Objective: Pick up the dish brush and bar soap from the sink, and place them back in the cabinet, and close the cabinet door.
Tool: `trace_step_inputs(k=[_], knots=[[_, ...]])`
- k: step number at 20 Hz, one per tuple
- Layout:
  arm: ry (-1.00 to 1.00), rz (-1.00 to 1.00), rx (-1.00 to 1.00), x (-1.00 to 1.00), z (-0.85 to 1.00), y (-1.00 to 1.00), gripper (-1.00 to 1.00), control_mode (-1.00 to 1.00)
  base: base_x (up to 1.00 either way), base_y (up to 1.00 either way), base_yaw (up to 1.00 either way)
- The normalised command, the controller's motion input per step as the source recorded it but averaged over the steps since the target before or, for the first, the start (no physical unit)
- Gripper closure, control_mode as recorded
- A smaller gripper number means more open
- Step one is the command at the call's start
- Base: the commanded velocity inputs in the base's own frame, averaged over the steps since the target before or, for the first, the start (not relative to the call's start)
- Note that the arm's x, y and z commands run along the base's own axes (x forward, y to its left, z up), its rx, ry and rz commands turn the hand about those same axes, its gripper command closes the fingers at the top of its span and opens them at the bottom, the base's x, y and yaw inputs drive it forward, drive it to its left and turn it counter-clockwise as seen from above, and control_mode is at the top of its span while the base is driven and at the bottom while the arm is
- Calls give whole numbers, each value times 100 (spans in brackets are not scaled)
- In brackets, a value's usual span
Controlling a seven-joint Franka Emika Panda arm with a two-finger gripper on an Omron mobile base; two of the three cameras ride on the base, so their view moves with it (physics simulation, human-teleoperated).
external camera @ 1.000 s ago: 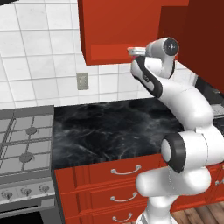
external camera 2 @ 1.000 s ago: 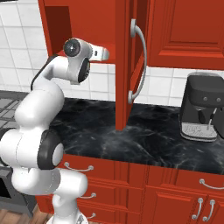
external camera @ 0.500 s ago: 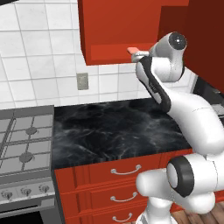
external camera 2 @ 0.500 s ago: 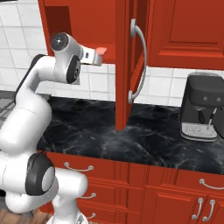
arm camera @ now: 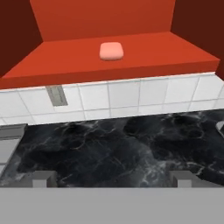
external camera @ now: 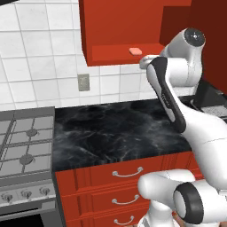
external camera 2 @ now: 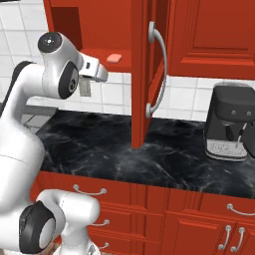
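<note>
On the cabinet (external camera 2: 99, 20) floor the bar soap (arm camera: 111, 50) lies ahead of and above the empty, wide-open gripper (arm camera: 111, 177), its long side crosswise, near the front edge.

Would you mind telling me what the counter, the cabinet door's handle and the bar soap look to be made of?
Counter: polished black stone, likely marble, by its pale veins.
Cabinet door handle: brushed metal, from its silver sheen.
Bar soap: matte pink solid with rounded edges, plausibly soap.
</note>
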Motion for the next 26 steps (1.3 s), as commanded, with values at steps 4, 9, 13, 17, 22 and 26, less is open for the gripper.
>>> trace_step_inputs(k=[4,9,13,17,22,26], knots=[[0,0,0,-68,0,0,-100,-100,0,0,0],[0,0,-1,-65,0,0,-100,-100,0,0,0],[0,0,0,-39,0,0,-100,-100,0,0,0],[1,0,0,-14,0,0,-100,-100,0,0,0],[1,0,0,-31,0,0,-100,-100,0,0,0],[6,0,0,-41,3,0,-100,-100,0,0,0]])
